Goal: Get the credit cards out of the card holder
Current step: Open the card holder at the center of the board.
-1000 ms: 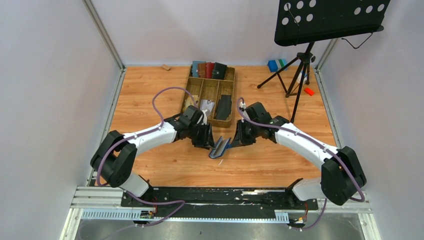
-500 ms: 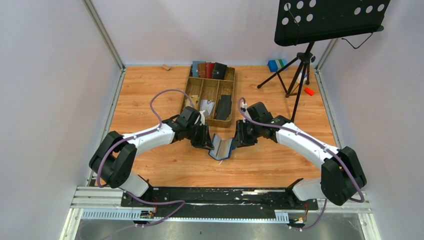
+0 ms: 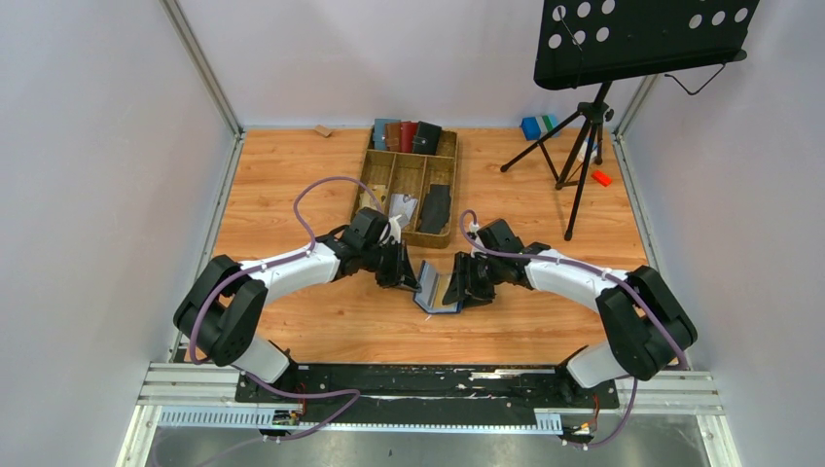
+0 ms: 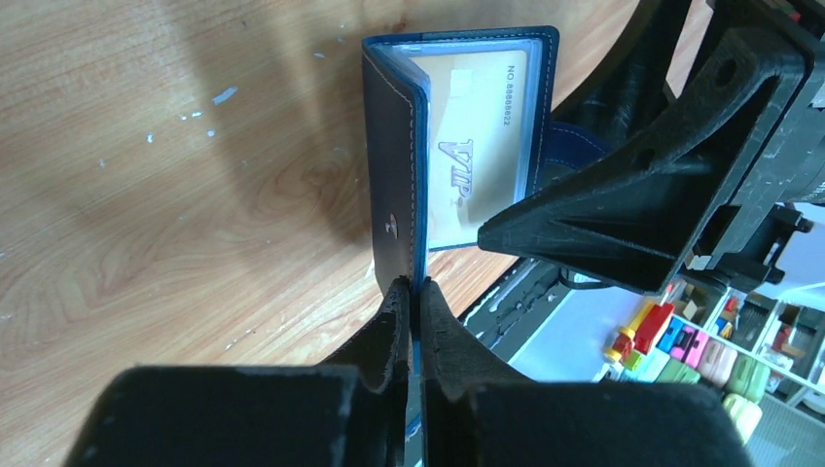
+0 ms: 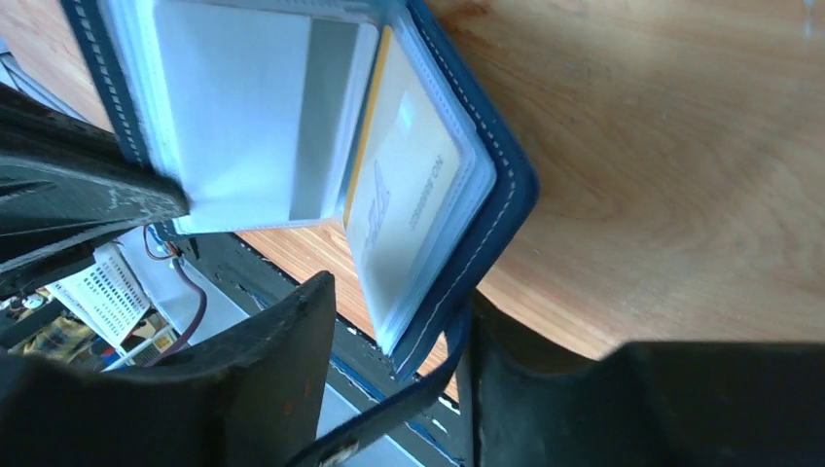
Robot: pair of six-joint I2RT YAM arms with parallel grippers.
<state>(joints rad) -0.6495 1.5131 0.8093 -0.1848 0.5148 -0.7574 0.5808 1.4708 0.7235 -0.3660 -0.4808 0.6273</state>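
Left claw (image 4: pixel 412 292): your jaws pinch shut on one cover of the card holder (image 4: pixel 392 146), propping it upright on the worktop (image 4: pixel 195 195).
Credit cards (image 4: pixel 482 136): pocketed inside, gold one showing.
Right claw (image 5: pixel 404 311): jaws apart astride the opposite cover, gripping nothing, seemingly to spread it.

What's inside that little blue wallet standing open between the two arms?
The card holder shows a tan-gold card printed VIP on one side, a white card with a grey stripe on the other. Any cards stacked behind them are covered.
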